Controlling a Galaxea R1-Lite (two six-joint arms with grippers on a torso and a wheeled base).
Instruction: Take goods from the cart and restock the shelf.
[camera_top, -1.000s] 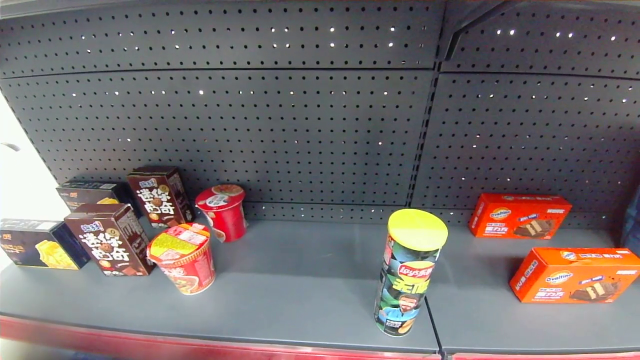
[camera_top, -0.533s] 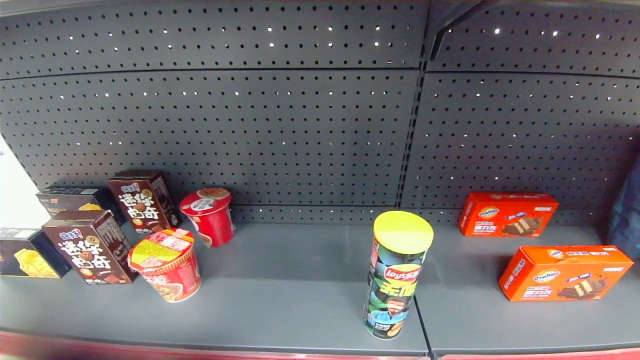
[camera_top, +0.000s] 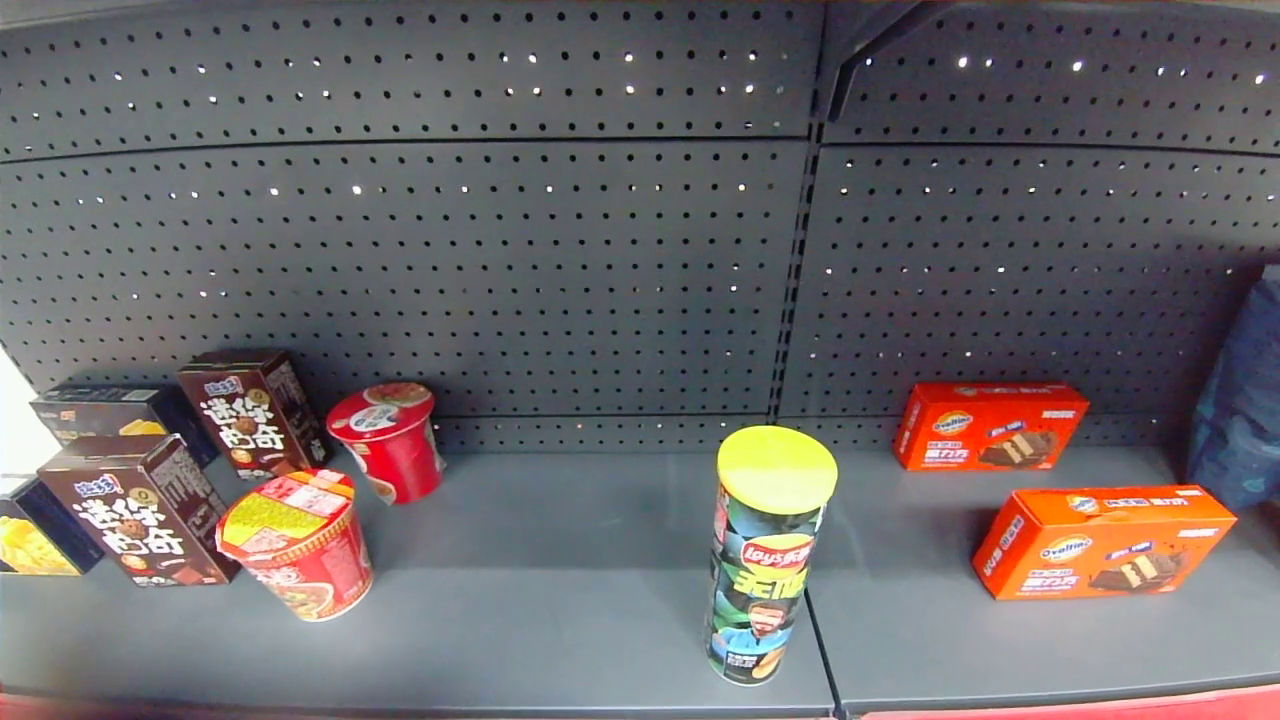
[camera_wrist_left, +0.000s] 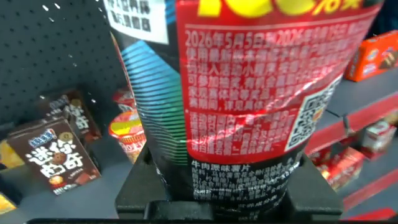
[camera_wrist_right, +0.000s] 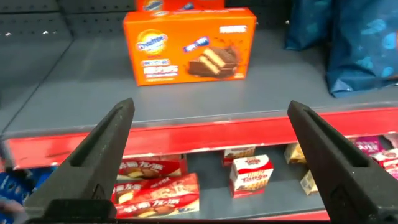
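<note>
Head view: a grey metal shelf (camera_top: 560, 600) with a perforated back panel (camera_top: 500, 280) carries an upright cylindrical chip can (camera_top: 765, 560) with a smooth yellow-green lid, near the front edge. 2 orange cardboard boxes (camera_top: 1100, 540) stand to one side of it. On the other side stand 2 tapered red noodle cups (camera_top: 295, 545) and 2 brown cartons (camera_top: 135, 510).

Left wrist view: the left hand (camera_wrist_left: 227, 180) is closed around a red-labelled can (camera_wrist_left: 249, 93), its black fingers pressing the can's lower end from both sides. The can is glossy and round, with dense print on red over a black band. Beyond the hand, past one side of the can, stand a brown carton (camera_wrist_left: 56, 158) and a noodle cup (camera_wrist_left: 127, 127). Past the other side stands an orange box (camera_wrist_left: 376, 56).

Right wrist view: the right hand (camera_wrist_right: 209, 106) is spread wide and holds nothing, its 2 black wedge-shaped fingers (camera_wrist_right: 93, 162) well apart. Straight ahead of it, between the fingers, an orange box (camera_wrist_right: 189, 45) stands on its long narrow side on the shelf. A blue bag (camera_wrist_right: 367, 43) is further to the side. Below the hand runs the shelf's red front edge (camera_wrist_right: 217, 134), with small packets (camera_wrist_right: 155, 190) on a lower level.
</note>
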